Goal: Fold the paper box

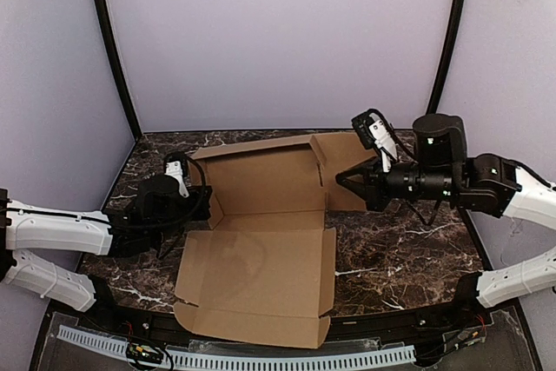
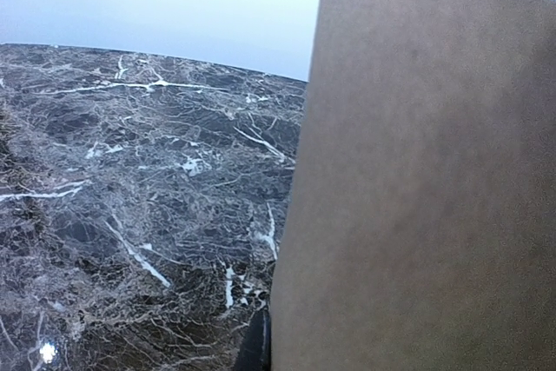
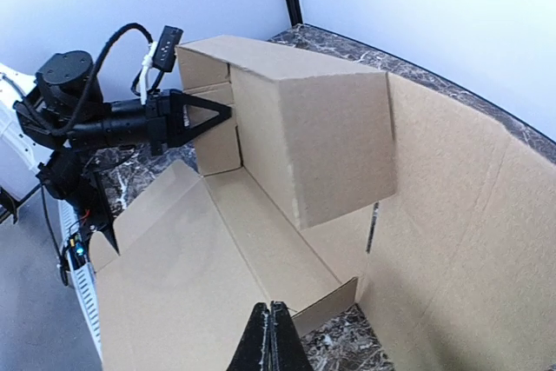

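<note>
Paper box (image 1: 261, 258) half-raised at the middle of the surface (image 1: 391, 249), long axis running left to right, left flap (image 1: 213, 210) apparently pinched in the left fingers (image 3: 204, 115), right fingers (image 3: 261, 341) closed, empty, just beside its right flap (image 1: 343, 167).

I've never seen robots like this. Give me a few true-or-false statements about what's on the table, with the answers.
1. The box is plain brown cardboard. True.
2. The box is folded shut. False: it is open, with a large part lying flat on the table.
3. The table is dark with white veins. True.
4. Both tools are on the same side of the box. False: the left tool is at its left side, the right tool at its right.
5. The right tool is wide open. False: it is shut.
</note>
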`<state>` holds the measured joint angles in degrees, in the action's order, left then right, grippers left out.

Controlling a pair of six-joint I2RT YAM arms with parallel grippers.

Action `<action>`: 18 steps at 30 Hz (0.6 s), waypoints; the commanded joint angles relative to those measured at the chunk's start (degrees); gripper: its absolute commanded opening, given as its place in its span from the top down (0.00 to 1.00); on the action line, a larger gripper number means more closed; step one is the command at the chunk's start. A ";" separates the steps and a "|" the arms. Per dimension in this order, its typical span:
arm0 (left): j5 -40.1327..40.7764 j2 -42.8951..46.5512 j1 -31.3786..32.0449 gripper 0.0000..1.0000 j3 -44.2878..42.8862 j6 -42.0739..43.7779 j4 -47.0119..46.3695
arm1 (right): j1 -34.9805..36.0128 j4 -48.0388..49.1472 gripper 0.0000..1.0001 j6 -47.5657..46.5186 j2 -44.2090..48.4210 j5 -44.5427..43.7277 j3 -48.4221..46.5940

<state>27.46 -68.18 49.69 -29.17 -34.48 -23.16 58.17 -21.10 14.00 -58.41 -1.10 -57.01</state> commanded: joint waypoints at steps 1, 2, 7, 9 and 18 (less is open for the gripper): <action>4.47 1.49 -0.39 0.99 -0.47 -0.28 -0.05 | 2.34 -3.97 1.00 4.03 0.43 5.01 0.24; 4.67 1.37 -0.39 0.99 -0.46 -0.43 -0.05 | 3.32 -3.71 1.00 4.88 0.59 5.38 0.91; 5.63 0.84 -0.39 0.99 -0.53 -1.88 -0.15 | 7.44 -2.82 1.00 8.60 -0.30 3.93 4.03; 5.71 0.85 -0.39 0.99 -0.58 -2.36 -0.21 | 8.25 -2.11 1.00 10.17 -1.12 3.55 5.52; 4.18 3.05 -0.39 0.99 -0.63 -3.90 0.80 | 8.80 -1.37 1.00 14.38 -4.73 -1.51 9.77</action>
<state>32.16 -67.99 49.60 -29.17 -36.45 -23.00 66.39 -23.14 25.36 -62.59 1.37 -48.84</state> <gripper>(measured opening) 0.014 0.001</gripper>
